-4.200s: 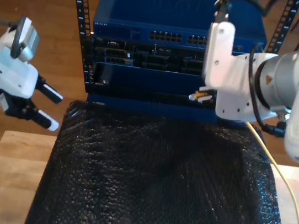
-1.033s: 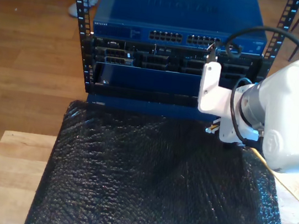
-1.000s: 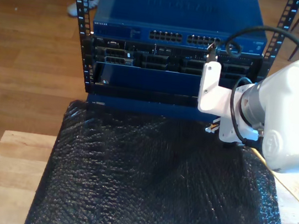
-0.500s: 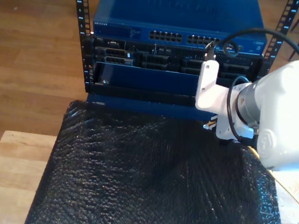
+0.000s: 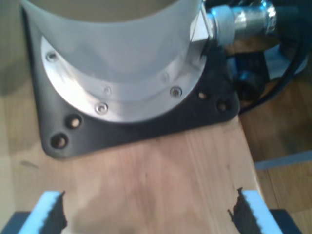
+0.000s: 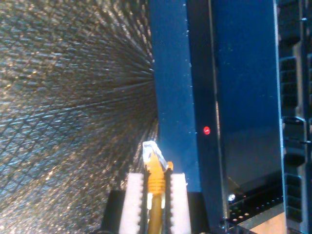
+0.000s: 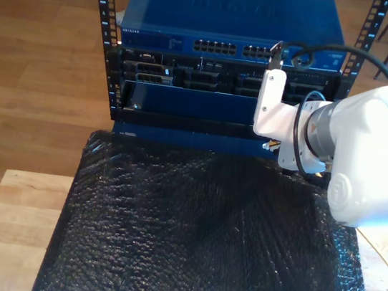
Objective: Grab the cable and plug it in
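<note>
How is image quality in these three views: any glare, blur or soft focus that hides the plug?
Second wrist view: the plug is overexposed at its tip, and the black mat glitters with streaked highlights. First wrist view: soft overall, with the arm base blurred. Exterior view: evenly lit and fairly sharp, though the plug is too small to resolve there.

A lab: server rack (image 7: pixel 224 56), wooden bench (image 7: pixel 16 229), robot arm (image 7: pixel 365 162).

My arm: white casing, black cabling.
White rounded arm (image 7: pixel 371 170) with grey joint band, looped black cable (image 7: pixel 323 51); arm base (image 5: pixel 122 63) silver flange, screws, black plate.
</note>
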